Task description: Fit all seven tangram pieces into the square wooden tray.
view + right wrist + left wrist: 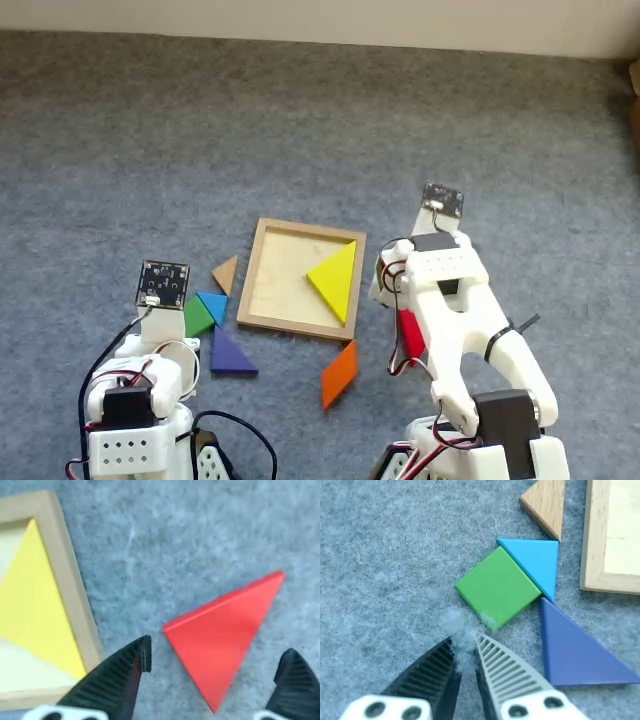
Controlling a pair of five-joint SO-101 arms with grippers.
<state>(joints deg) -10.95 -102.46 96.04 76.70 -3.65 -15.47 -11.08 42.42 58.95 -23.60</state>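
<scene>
Left claw (465,641): fingers pressed nearly together, nothing between them, tips just short of the green square (497,587).

Right claw (217,652): spread wide and holding nothing, one finger on either side of the red triangle (225,630). That triangle lies flat on the grey counter (300,130), just outside the tray (247,282) on its right.

Tray: one piece inside, the yellow triangle (337,280), flat against the right rim.

Pieces left of the tray, all on the counter:
- The green square touches the light blue triangle (537,562).
- The dark blue triangle (575,655) meets the light blue one at a corner.
- The wooden triangle (547,502) lies just beside the tray's left edge, close to the light blue triangle.

The orange parallelogram (340,373) lies near the tray's near right corner, one tip touching it.
</scene>
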